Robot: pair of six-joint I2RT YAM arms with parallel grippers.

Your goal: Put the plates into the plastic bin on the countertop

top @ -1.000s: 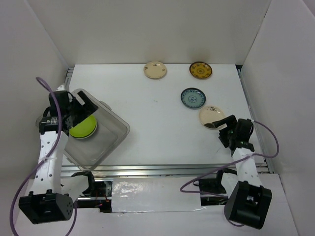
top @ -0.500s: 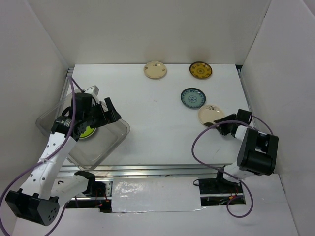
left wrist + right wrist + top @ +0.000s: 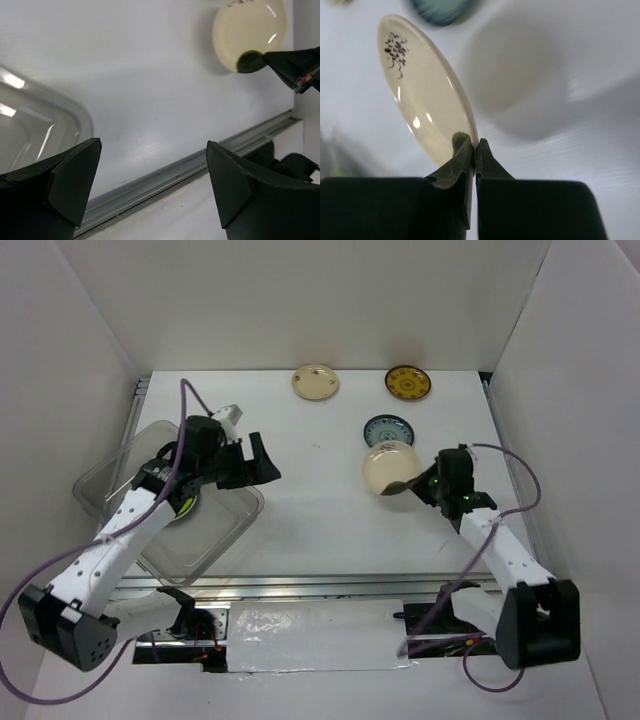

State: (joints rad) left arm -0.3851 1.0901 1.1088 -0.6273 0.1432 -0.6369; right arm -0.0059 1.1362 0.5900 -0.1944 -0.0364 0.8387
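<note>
The right gripper (image 3: 474,147) is clamped on the near rim of a cream round saucer with a dark sprig motif (image 3: 420,105). It holds that saucer tilted and clear of the white rectangular countertop (image 3: 320,515), and the saucer's shadow falls on bare surface beside it. In the top view the saucer's far edge overlaps a teal-blue patterned saucer (image 3: 388,424) lying flat just behind. Farther back, another cream saucer (image 3: 315,382) and a mustard-brown patterned saucer (image 3: 408,382) lie well apart near the rear edge.

A broad open stretch of countertop runs from the held saucer leftward to the clear squarish plastic bin (image 3: 215,540). The left gripper (image 3: 262,462) hangs over this stretch just beyond the bin's right corner, with its jaws spread wide and holding nothing. Its arm lies across the bin and partly covers a lime green round plate (image 3: 178,510) inside. The metal rail (image 3: 320,582) bounds the near edge.
</note>
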